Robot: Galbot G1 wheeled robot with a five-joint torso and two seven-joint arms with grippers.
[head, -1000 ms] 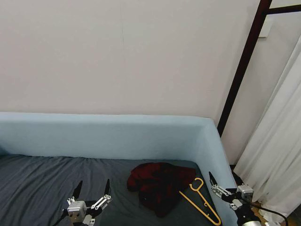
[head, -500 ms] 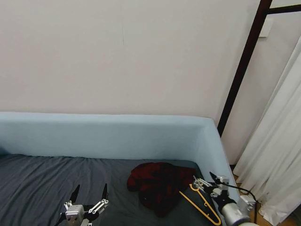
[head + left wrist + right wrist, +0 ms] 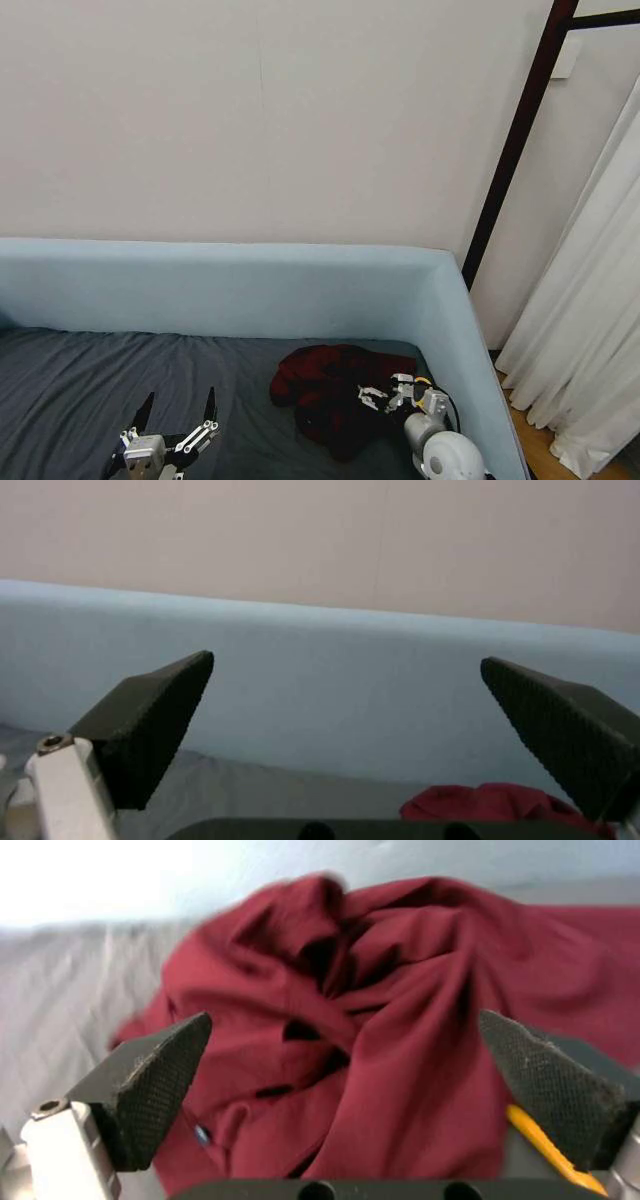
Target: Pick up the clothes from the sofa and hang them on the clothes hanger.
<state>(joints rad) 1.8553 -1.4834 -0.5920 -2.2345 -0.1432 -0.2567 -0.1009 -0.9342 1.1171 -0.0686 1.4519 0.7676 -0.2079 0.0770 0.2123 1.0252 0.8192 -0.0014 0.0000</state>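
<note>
Right gripper open over the garment on the sofa; left gripper open, idle at near left.

Dark red garment (image 3: pixel 325 385) lies crumpled on the grey seat at the right end of the light blue sofa (image 3: pixel 250 290), close to the right armrest. A yellow hanger (image 3: pixel 540 1136) lies against the garment's right edge, its tip on top of the cloth. Right gripper (image 3: pixel 390 397) sits at the garment's right side, fingers spread wide, nothing held; contact with the cloth cannot be told. Left gripper (image 3: pixel 181 395) hangs over bare seat well left of the garment, fingers apart, empty. A dark pole (image 3: pixel 515 150) stands against the wall beyond the right armrest.
</note>
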